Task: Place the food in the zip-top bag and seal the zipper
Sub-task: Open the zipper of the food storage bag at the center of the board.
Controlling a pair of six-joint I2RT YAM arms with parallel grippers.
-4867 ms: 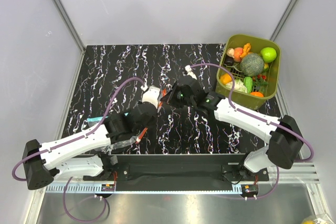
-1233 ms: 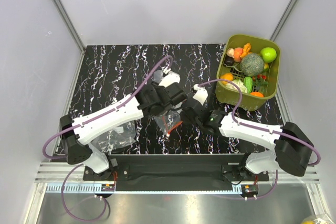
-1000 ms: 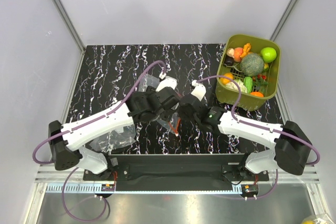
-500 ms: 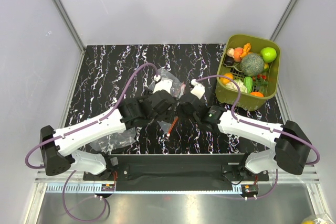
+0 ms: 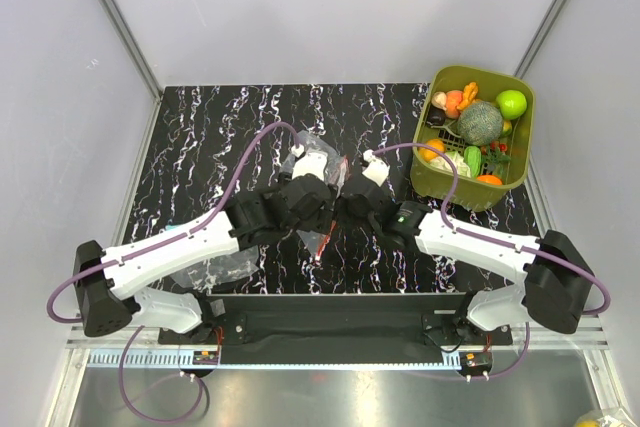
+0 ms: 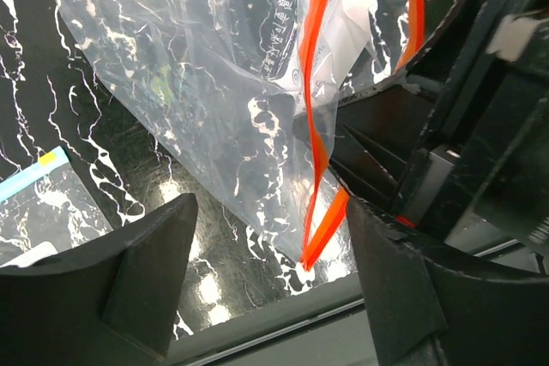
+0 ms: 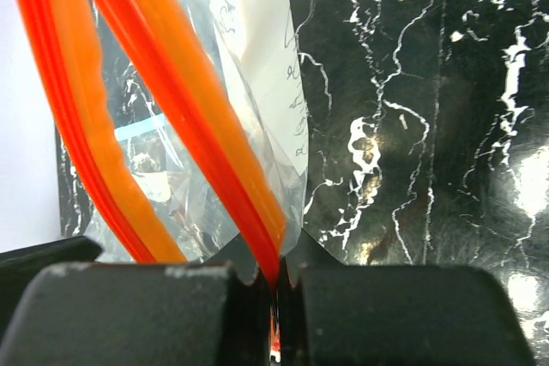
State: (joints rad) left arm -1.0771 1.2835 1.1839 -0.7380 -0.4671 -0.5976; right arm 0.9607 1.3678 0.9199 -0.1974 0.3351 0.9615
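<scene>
The zip-top bag (image 5: pixel 318 144) hangs crumpled between the two grippers at the table's middle. Its clear body (image 6: pixel 197 83) is empty. My right gripper (image 5: pixel 342 213) is shut on the red-orange zipper (image 7: pixel 197 126), pinching the strip at its lower end (image 7: pixel 273 273). My left gripper (image 5: pixel 318 225) is open, its fingers (image 6: pixel 146 272) standing apart on either side of the strip's hanging end (image 6: pixel 310 256), touching nothing. The two sides of the strip are parted higher up. The food (image 5: pixel 480 123) lies in the olive-green tub at the far right.
The olive-green tub (image 5: pixel 478 71) stands at the table's far right corner. A second clear bag (image 5: pixel 212 265) with a teal-blue strip (image 5: pixel 180 231) lies flat near the front left, under my left arm. The table's near edge (image 6: pixel 257 332) is well to the near side of the left fingers.
My left arm has drawn back toward the near left, and its gripper now faces the strip's hanging end. The bag's body has swung up to the far side. The right gripper has kept its pinch.
</scene>
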